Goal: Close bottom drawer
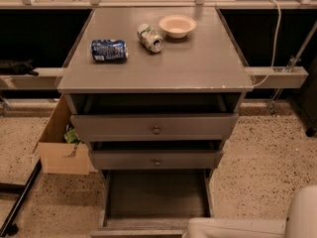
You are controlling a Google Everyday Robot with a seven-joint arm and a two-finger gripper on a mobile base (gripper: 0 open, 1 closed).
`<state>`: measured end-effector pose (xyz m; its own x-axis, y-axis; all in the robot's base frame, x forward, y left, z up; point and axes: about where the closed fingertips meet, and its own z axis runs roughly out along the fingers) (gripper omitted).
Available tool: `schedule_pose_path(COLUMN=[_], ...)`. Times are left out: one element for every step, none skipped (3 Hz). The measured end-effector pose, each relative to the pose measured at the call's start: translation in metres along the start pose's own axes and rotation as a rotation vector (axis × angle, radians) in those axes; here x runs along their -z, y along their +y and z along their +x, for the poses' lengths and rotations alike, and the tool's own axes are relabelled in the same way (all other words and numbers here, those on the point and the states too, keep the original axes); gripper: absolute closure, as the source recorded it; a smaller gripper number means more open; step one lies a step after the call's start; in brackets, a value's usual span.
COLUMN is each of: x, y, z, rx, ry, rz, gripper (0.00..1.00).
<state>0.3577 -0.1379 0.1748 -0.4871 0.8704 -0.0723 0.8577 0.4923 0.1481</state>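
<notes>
bottom drawer (157, 200) front free; arm (237, 228) right; gripper unseen

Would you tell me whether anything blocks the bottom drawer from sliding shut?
Nothing visible does; the bottom drawer looks empty. The hand is out of view; only the arm shows beside its front.

Gripper unseen; arm (237, 228) before bottom drawer (156, 195)

I count three grey drawers, the bottom drawer (156, 195) nearest. On the bench (198, 63): two cans, a blue can (109, 50) left and a green can (150, 37), plus one bowl (177, 26). One cardboard box (62, 143) sits left. One white arm (237, 228) shows near right, its end effector out of view.
</notes>
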Motion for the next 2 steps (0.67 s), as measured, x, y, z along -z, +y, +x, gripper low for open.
schedule_pose_path(x=[0.012, 0.039], y=[0.037, 0.081], z=[-0.002, -0.006], rx=[-0.015, -0.038], ry=[-0.023, -0.057], rz=[-0.023, -0.080], gripper=[1.00, 1.00])
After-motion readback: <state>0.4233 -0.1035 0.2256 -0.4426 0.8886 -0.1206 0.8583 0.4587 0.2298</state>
